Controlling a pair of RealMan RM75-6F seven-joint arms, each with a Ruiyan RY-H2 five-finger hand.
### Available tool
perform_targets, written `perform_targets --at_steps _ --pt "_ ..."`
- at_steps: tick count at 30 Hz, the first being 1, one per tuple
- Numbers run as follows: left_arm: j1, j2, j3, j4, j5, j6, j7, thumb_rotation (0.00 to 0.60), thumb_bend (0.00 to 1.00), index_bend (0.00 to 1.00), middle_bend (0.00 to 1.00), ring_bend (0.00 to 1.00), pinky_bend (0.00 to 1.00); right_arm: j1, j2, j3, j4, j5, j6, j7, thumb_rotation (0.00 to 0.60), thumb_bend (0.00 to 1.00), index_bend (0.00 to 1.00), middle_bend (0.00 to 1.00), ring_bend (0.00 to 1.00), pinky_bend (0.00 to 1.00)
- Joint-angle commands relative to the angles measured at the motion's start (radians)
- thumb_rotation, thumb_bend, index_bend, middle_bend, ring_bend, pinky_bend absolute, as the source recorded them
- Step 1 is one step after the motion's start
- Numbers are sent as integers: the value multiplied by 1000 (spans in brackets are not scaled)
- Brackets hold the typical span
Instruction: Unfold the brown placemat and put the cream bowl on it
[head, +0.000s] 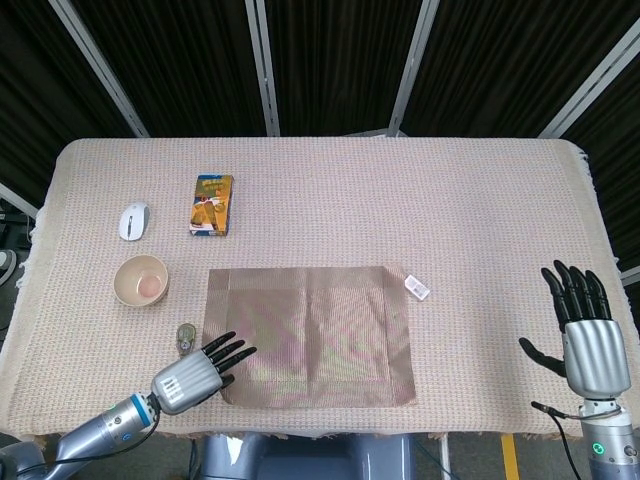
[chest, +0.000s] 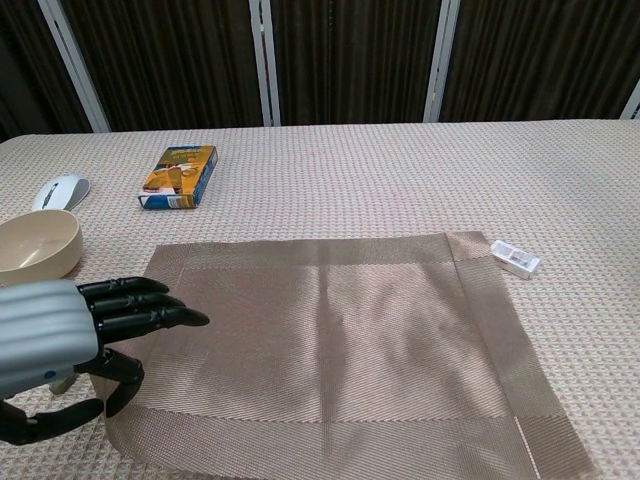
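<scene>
I see my left silver-backed, black-fingered hand (head: 193, 371) low at the near left, palm down, fingers extended and slightly spread, thumb tucked beneath; its grey forearm with blue wrist ring (head: 127, 420) runs back toward the lower-left corner. My right silver-backed, black-fingered hand (head: 585, 330) is held level above the table at the far right, fingers pointing forward and apart, thumb out sideways, holding nothing.

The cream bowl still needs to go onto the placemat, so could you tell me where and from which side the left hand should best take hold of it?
Probably by the rim. The cream bowl sits upright and open-topped, left of the brown placemat, beyond the left hand. Its near-right rim faces that hand, so coming from above there, thumb inside and fingers outside, looks best.
</scene>
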Motion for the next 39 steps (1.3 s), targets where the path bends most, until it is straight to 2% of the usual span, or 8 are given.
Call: perform_targets --at_steps 1,9,11,13,17,22,30,39 --pt "6 6 2 -3 1 -1 -1 600 512 704 0 0 0 -1 0 -1 -1 -1 0 0 600 0 0 0 0 0" --pt "23 12 6 -13 -7 -13 -18 600 436 625 0 0 0 -3 2 -2 -3 -6 3 1 600 0 0 0 0 0" --pt "21 18 9 -20 1 -12 -44 600 167 422 0 0 0 -4 3 -2 -5 -7 5 1 600 0 0 0 0 0" --pt "21 27 13 -26 8 -9 -66 600 13 245 0 0 0 -5 4 -2 -6 -9 6 2 600 0 0 0 0 0" --pt "21 63 23 -54 11 -1 -127 600 0 15 0 0 0 -6 5 -3 -8 -12 7 2 600 0 0 0 0 0" --pt "45 113 8 -72 10 80 -181 600 0 0 0 0 0 -6 4 -6 -9 -16 6 0 600 0 0 0 0 0" --pt "99 183 -149 -47 -184 204 -238 600 0 3 0 0 0 -8 3 -11 -16 -28 7 -4 600 0 0 0 0 0" --pt "113 66 -209 317 -343 86 -435 600 0 181 0 0 0 -7 -1 -14 -16 -31 2 -17 600 0 0 0 0 0"
